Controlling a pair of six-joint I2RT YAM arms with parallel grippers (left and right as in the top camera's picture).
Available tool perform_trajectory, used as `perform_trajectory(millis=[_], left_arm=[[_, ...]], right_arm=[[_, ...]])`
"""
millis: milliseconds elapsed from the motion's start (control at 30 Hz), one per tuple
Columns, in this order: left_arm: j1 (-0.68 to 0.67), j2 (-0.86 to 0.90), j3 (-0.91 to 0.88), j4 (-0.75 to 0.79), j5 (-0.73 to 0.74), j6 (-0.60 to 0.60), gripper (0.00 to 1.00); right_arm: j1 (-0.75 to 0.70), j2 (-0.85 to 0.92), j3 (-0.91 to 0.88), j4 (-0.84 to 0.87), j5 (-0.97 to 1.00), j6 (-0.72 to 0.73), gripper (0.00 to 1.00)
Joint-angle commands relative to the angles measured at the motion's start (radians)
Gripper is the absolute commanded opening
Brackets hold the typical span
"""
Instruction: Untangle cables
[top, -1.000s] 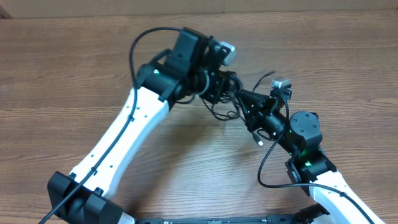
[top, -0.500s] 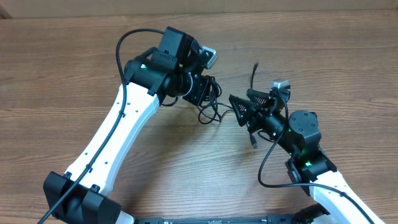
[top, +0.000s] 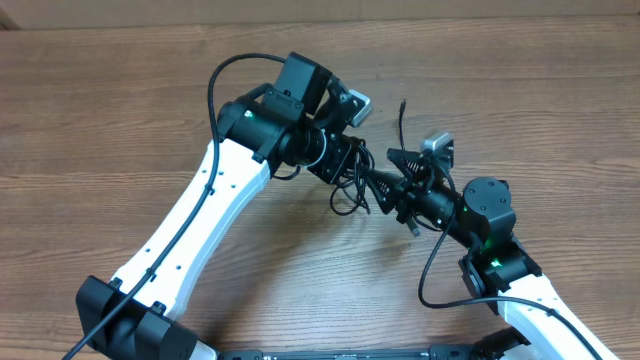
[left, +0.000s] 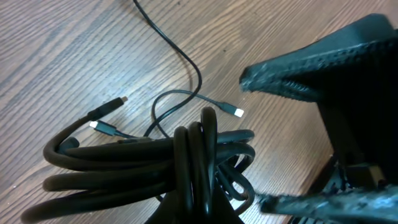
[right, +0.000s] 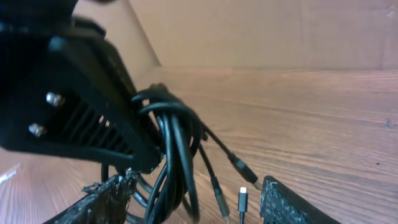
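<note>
1. The left gripper (top: 345, 167) pinches the cables (top: 352, 188), bunched; the right gripper (top: 386, 178) stands spread just beside the bunch.
2. We fear that closing on several strands together would tighten the knot.
3. Loose plug ends (left: 235, 112) hang in the air by the bunch and may snag when pulled.

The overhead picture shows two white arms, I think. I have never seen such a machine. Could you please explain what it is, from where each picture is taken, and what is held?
It is a robot with two arms, each ending in a two-finger gripper, at a wooden table. The overhead picture looks down from above; the other two come from a camera on each wrist. The left gripper is shut on a bundle of thin black cables; some ends with small plugs trail loose. The right gripper is open, close beside the bundle, holding nothing.
</note>
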Motion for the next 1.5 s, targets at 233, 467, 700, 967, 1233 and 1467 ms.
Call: perform_trajectory(millis=[233, 467, 700, 967, 1233, 1467], left_arm=[[-0.01, 0.005, 0.021, -0.004, 0.026, 0.02, 0.04], [-0.026, 0.005, 0.021, -0.009, 0.026, 0.02, 0.04], [-0.064, 0.005, 0.021, -0.003, 0.002, 0.024, 0.04], [-0.071, 0.005, 0.021, 0.001, -0.004, 0.023, 0.04], [-0.071, 0.005, 0.021, 0.002, -0.004, 0.023, 0.04], [-0.061, 0.005, 0.021, 0.014, -0.072, -0.078, 0.04]], right_arm=[[-0.003, -0.014, 0.008, -0.018, -0.027, -0.093, 0.63], [-0.003, -0.014, 0.008, -0.004, -0.023, -0.097, 0.63], [-0.003, -0.014, 0.008, 0.0, 0.011, -0.097, 0.61], [-0.003, -0.014, 0.008, 0.0, 0.011, -0.097, 0.32], [-0.003, -0.014, 0.008, 0.0, 0.011, -0.097, 0.09], [-0.003, -0.014, 0.008, -0.007, 0.01, -0.095, 0.04]])
